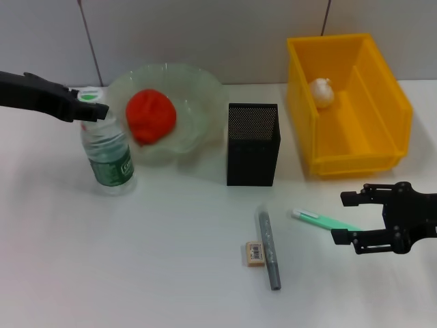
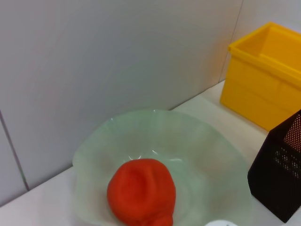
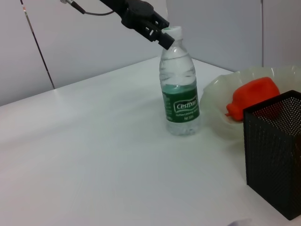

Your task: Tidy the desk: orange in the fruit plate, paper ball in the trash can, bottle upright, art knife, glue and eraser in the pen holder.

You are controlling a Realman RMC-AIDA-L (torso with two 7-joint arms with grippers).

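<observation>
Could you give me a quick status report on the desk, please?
Left gripper at the cap of the upright bottle. Right gripper open beside the green art knife. Eraser and grey glue stick lie loose; nothing blocking.

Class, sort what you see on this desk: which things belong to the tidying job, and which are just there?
Job things: orange, fruit plate, paper ball, trash can, bottle, eraser, pen holder, grey stick, green-handled tool.

Just there: white desk, tiled wall.
</observation>
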